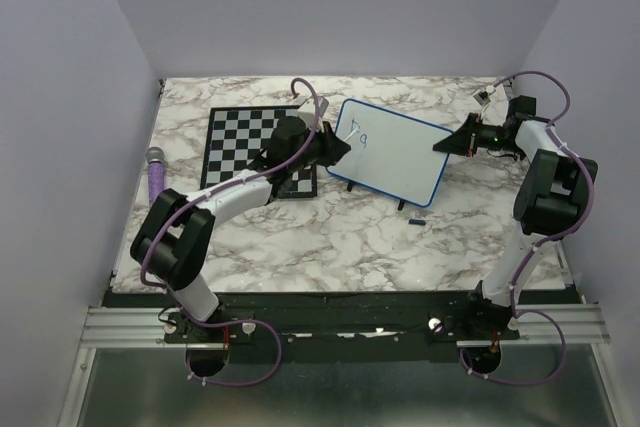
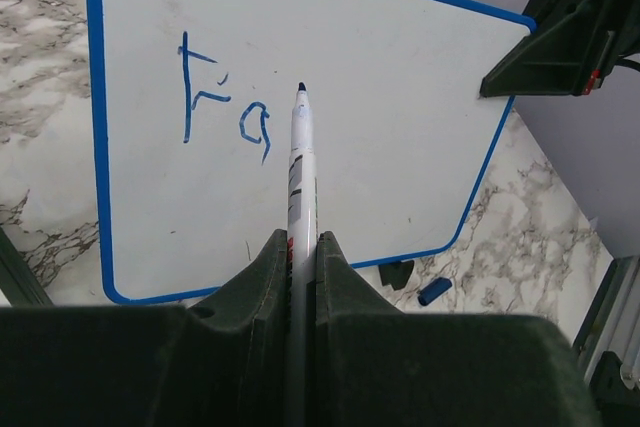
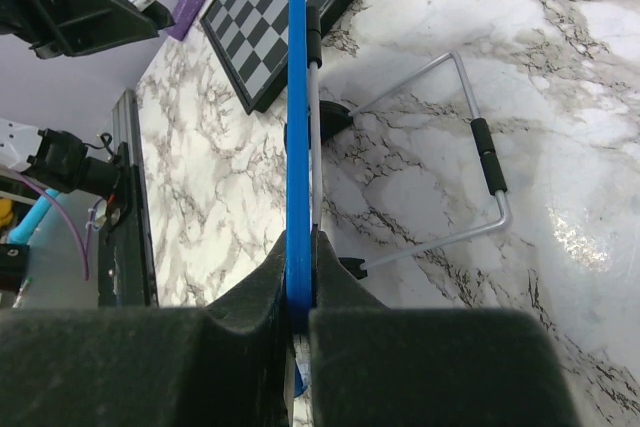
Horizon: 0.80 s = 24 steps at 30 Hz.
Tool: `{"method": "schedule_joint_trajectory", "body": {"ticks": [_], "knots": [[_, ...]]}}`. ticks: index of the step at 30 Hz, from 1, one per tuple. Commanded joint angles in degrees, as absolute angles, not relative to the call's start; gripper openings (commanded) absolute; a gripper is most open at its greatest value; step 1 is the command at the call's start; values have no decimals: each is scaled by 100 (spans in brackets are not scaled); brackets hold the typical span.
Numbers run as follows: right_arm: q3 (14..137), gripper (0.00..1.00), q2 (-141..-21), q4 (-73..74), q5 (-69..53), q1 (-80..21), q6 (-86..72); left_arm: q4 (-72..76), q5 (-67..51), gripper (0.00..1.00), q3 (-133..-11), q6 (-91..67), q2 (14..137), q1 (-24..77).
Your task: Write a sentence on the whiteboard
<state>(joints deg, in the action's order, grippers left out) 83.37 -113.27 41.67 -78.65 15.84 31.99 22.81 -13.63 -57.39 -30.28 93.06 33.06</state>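
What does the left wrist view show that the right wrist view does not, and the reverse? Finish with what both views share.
Only the left wrist view: the whiteboard face with the blue letters "Fa", and a blue cap lying beside it. Only the right wrist view: the board's frame seen edge-on, its wire stand behind it, and the chessboard. Both: the whiteboard, the marker in the left gripper, the right gripper clamping the board, and the marble table.
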Motion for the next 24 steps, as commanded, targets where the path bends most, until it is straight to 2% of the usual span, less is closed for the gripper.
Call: {"method": "schedule_joint_trajectory", "body": {"ticks": [1,24], "knots": [[8525,1,-11373,4052,-7646,1573,3463,2276,-1617,0,-6020,-2997,9606,3305],[8517,1,-11338,4052,-7567,1538,3507,2777,-1354,0,-5432,-2883,9527,3331]]}}
